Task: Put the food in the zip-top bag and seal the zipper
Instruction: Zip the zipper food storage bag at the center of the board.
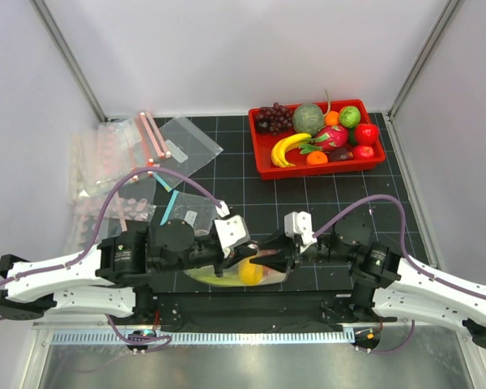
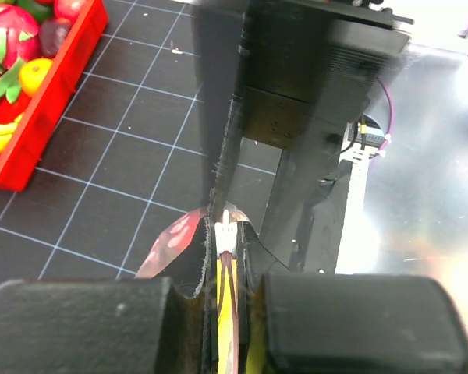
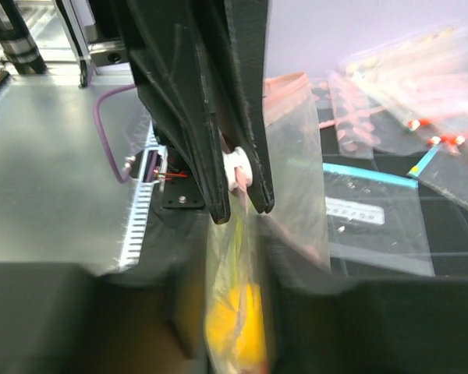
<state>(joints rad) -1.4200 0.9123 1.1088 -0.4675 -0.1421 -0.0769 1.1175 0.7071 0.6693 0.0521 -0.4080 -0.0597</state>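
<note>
The zip-top bag (image 1: 204, 278) hangs in the air above the near edge of the black mat (image 1: 324, 203), between the two arms; a yellow lemon (image 1: 249, 273) is inside it, with something pale green beside it. The left gripper (image 2: 230, 290) is squeezed tight on the bag's top edge, right on the zipper (image 2: 226, 234). The right gripper (image 3: 238, 284) has the bag between its fingers, but it is partly open and not pinching. The red tray (image 1: 263, 168) sits far back on the right, holding a banana (image 1: 287, 148), grapes (image 1: 274, 118) and other toy food; spare bags (image 1: 186, 142) lie at the back left.
</note>
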